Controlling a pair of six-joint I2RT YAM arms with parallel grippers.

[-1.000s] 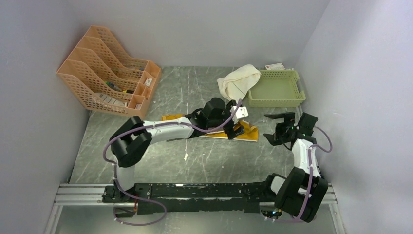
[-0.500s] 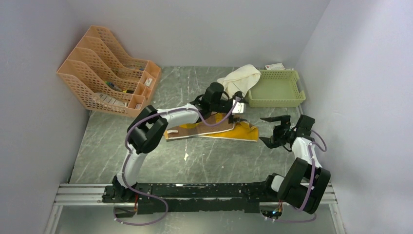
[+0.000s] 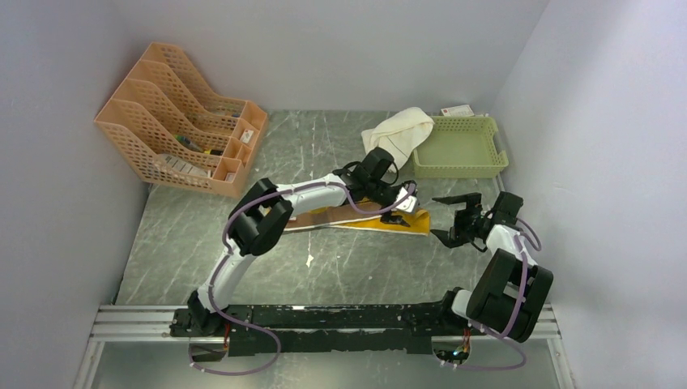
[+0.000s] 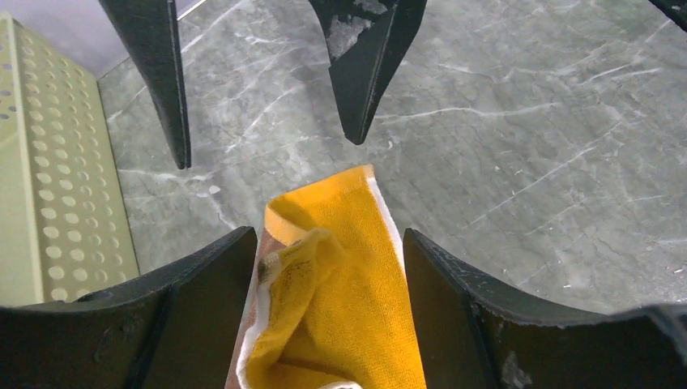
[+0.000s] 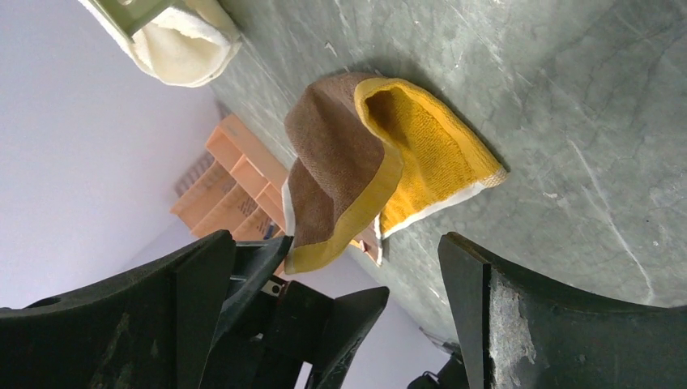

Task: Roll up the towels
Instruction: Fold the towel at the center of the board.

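Observation:
The mustard-yellow and brown towel [image 3: 360, 219] lies long on the grey table. Its right end is bunched and curled up, brown side out [image 5: 332, 162]. My left gripper [image 3: 395, 211] is at that end, and its fingers are still open, closing over the yellow cloth [image 4: 348, 308], which lies beyond them. My right gripper [image 3: 450, 217] is open and empty just right of the towel end. Its fingers [image 4: 158, 89] point at the towel in the left wrist view. The cream-white towel [image 3: 397, 130] lies crumpled against the green basket, apart from both grippers, and also shows in the right wrist view [image 5: 182, 44].
A pale green perforated basket [image 3: 458, 150] stands at the back right, with its wall near my left gripper [image 4: 49, 162]. An orange file rack [image 3: 178, 121] stands at the back left. White walls close in the table on three sides.
My left arm has swung right and its gripper has come down towards the yellow towel's right end, which is now curled up. My right gripper has stayed open, shifting slightly.

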